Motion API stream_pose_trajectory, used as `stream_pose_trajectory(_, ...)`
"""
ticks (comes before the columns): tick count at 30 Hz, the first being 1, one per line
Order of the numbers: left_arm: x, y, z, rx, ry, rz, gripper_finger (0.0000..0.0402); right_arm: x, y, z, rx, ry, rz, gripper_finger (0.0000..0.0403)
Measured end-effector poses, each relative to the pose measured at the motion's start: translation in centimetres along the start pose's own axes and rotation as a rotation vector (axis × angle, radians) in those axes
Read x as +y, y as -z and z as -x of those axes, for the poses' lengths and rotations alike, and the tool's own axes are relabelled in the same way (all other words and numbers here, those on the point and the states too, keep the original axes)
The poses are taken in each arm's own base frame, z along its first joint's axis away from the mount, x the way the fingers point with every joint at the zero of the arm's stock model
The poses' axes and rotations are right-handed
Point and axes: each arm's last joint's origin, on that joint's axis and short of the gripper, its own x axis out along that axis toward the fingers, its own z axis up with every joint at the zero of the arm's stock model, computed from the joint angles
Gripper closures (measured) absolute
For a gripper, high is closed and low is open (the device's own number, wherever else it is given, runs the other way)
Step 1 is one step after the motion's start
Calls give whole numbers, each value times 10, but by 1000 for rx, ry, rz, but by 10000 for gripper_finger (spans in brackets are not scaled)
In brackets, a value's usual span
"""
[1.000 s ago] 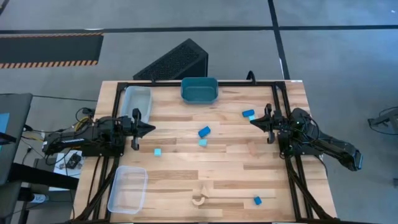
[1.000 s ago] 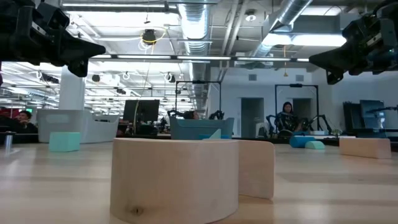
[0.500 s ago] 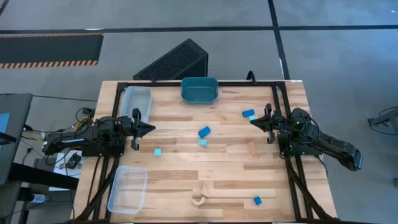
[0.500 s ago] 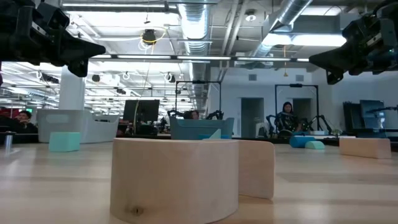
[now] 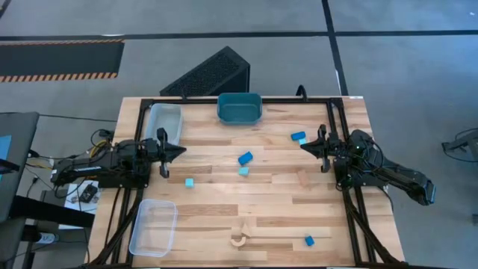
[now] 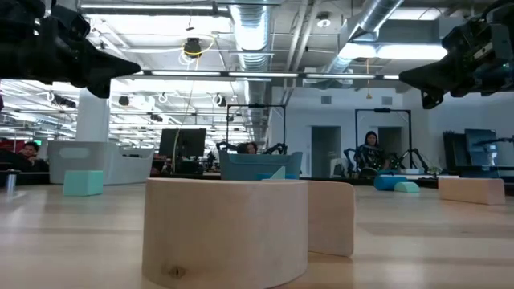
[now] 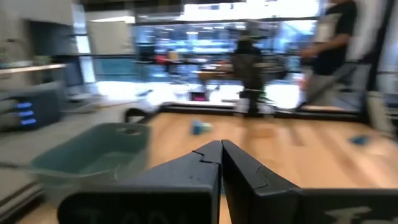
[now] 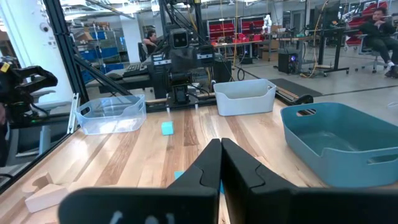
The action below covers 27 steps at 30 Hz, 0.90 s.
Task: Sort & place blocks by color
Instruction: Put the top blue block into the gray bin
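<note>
Robotics lab, open-plan industrial floor. Exposed silver ducts (image 6: 255, 32) and strip lights are running overhead. Desks with monitors (image 6: 181, 144) and more robot arm rigs (image 8: 180, 62) are standing beyond the butcher-block table (image 5: 276, 202). People are sitting at workstations far off (image 6: 370, 150). Red shelving (image 8: 249, 28) is lining the far wall; floor is grey concrete with hazard-striped matting (image 5: 60, 58).

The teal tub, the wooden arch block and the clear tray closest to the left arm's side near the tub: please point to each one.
teal tub (image 5: 239, 108): high view, on its inside floor.
wooden arch block (image 5: 239, 240): high view, on the curved wooden body.
clear tray (image 5: 164, 120): high view, on its bare bottom.
</note>
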Motion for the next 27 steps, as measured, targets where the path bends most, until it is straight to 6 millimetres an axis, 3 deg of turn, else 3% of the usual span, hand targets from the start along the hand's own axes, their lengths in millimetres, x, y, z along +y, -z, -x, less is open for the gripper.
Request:
stream_pose_trajectory(8,8,-3,1,-50,-262,181,401,0,0,0,0,0,0,374)
stream_pose_trajectory(12,8,-3,1,-68,-273,283,401,0,0,0,0,0,0,374)
stream_pose_trajectory(21,10,-6,2,-121,-327,355,401,0,0,0,-1,0,0,374)
stream_pose_trajectory(27,15,-5,4,-148,-535,366,401,0,0,0,0,0,0,375)
